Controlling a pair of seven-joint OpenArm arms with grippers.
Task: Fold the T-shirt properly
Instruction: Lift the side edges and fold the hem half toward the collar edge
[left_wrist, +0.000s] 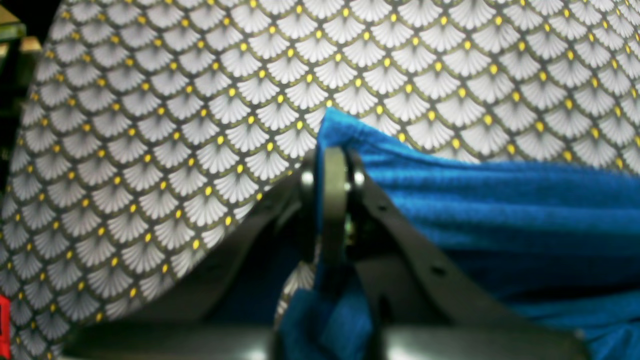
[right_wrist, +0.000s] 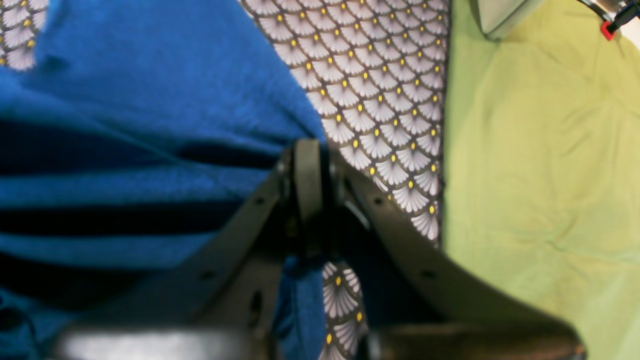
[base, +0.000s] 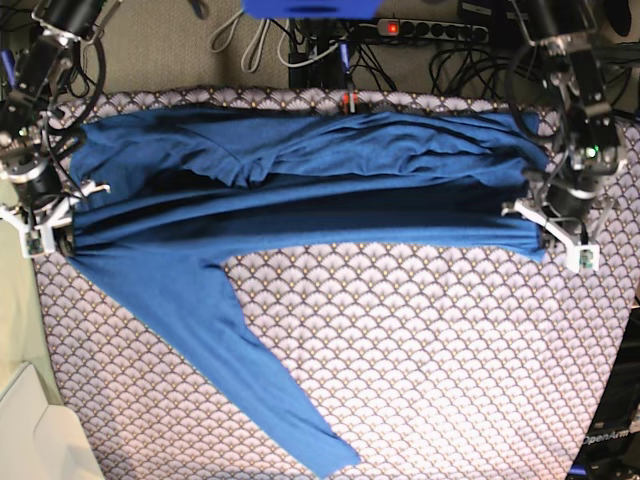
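Observation:
The blue T-shirt (base: 300, 180) is stretched in a long horizontal band across the far half of the table, pulled taut between both grippers. One long sleeve (base: 250, 380) trails diagonally toward the front edge. My left gripper (base: 548, 232) is at the base view's right and is shut on the T-shirt's edge. In the left wrist view, the left gripper (left_wrist: 334, 152) pinches a bunched blue T-shirt (left_wrist: 500, 200) corner. My right gripper (base: 60, 238) is at the base view's left, and the right gripper (right_wrist: 307, 147) is likewise shut on the blue T-shirt (right_wrist: 150, 90).
A grey-white scallop-patterned cloth (base: 430, 350) covers the table. A power strip with cables (base: 430, 28) lies behind the far edge. A yellow-green sheet (right_wrist: 540, 150) borders the table by my right gripper, and a white object (base: 35, 435) sits at the front left corner.

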